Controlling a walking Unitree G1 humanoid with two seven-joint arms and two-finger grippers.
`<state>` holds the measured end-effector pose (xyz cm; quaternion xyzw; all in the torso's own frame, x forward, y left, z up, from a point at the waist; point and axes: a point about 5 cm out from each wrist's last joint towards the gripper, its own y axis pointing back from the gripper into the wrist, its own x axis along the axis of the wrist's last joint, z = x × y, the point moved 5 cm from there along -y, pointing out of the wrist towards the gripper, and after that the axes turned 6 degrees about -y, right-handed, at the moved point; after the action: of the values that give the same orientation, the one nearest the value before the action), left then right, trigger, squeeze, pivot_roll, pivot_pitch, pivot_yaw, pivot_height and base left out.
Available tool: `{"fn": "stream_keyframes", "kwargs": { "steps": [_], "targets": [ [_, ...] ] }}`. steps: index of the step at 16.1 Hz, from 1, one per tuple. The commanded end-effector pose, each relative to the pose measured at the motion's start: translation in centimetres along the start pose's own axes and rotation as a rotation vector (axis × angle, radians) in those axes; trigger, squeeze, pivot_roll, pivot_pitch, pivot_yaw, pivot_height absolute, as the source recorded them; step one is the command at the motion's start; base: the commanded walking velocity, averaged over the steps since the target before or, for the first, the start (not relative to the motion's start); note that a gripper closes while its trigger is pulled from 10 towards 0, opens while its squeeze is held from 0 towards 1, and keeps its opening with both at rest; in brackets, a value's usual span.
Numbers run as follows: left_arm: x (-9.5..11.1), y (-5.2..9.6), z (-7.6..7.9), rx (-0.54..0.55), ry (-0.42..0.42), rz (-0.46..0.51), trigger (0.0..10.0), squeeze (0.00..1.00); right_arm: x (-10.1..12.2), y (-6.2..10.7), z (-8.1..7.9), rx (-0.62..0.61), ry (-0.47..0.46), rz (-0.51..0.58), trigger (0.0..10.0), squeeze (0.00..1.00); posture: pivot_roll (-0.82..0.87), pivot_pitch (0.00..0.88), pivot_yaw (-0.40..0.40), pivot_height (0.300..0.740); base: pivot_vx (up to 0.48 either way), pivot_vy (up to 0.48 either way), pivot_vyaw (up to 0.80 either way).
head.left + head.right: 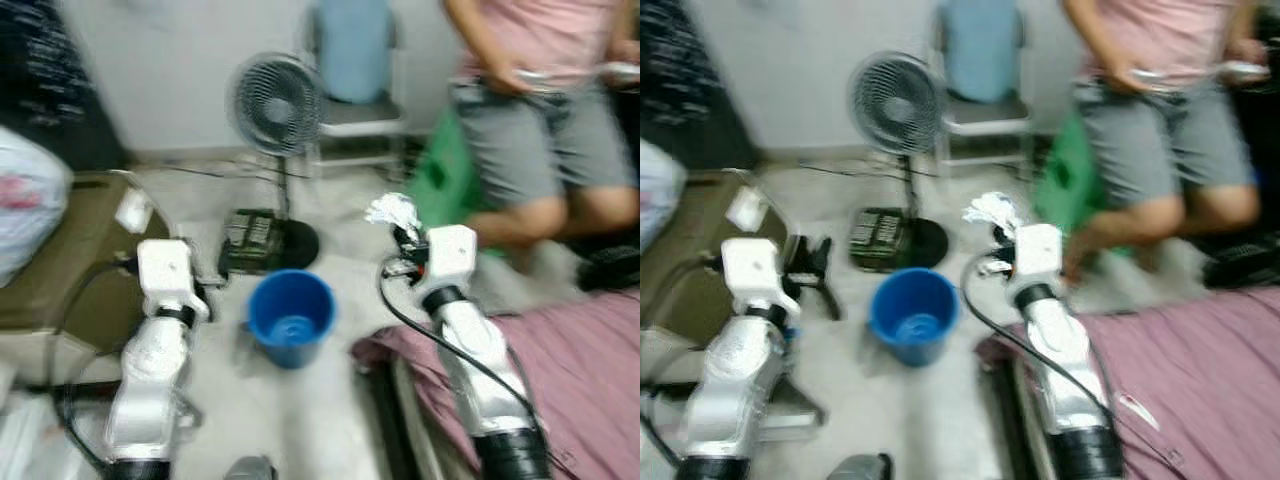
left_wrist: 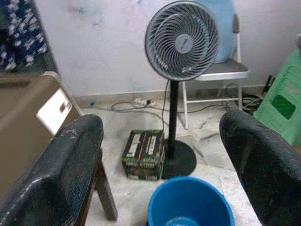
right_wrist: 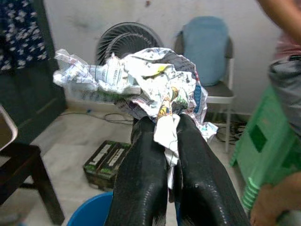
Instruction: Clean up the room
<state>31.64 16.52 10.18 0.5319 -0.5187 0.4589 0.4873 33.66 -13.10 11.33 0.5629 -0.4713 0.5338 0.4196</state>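
Crumpled paper wad [image 3: 141, 82]: pinched between the black fingers of the right claw [image 3: 171, 141]; in the head views it sits right of centre, above and to the right of the bucket, not yet over its mouth.
Blue bucket [image 1: 290, 317]: on the floor, centre of frame, between the two arms; upright, mouth open. Judged the likely drop target.
Left claw [image 2: 162, 155]: fingers spread wide, nothing between them; held left of the bucket, aimed toward it and the fan.
Right claw state: pressed together on a thin tail of the wad; the bulk sticks out beyond the fingertips.
Fan [image 1: 277, 105]: standing just behind the bucket, dark carton [image 2: 143, 153] touching its base.
Person [image 1: 540, 110]: upper right of frame, legs near the right arm.
Risk 1: releasing now would likely drop the wad onto the floor beside the bucket, as it is off to one side.
Risk 2: grip on the tail only; the wad could slip or tear during a swing.
Risk 3: head views are blurred; aim is harder to judge.
Writing: print on wad and carton, unreadable.
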Motion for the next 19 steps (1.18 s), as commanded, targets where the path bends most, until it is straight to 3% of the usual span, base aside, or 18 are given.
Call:
{"fn": "stream_keyframes", "kwargs": {
  "steps": [1,7,15,19],
  "targets": [
    [0.22,0.09,-0.03,0.000,-0.015,0.001,10.0,0.00,0.13,0.02,0.13,-0.008,-0.006,0.006,10.0,0.00,-0.03,0.000,-0.030,0.740,0.000,0.000,0.80],
    [0.42,0.03,0.10,-0.009,-0.018,0.007,10.0,0.00,0.14,-0.02,0.23,-0.018,-0.031,0.007,10.0,0.00,-0.03,0.000,-0.030,0.740,0.000,0.000,0.80],
    [0.65,0.11,0.53,-0.044,-0.001,0.023,10.0,0.00,-0.01,-0.09,0.52,-0.037,-0.038,-0.002,10.0,0.00,-0.03,0.000,-0.029,0.740,0.000,0.000,0.00],
    [0.69,0.14,0.60,-0.051,-0.002,0.029,10.0,0.00,0.21,-0.23,0.31,-0.030,-0.034,0.005,10.0,0.00,-0.03,0.000,-0.029,0.740,0.338,0.000,0.00]
  ]
}}
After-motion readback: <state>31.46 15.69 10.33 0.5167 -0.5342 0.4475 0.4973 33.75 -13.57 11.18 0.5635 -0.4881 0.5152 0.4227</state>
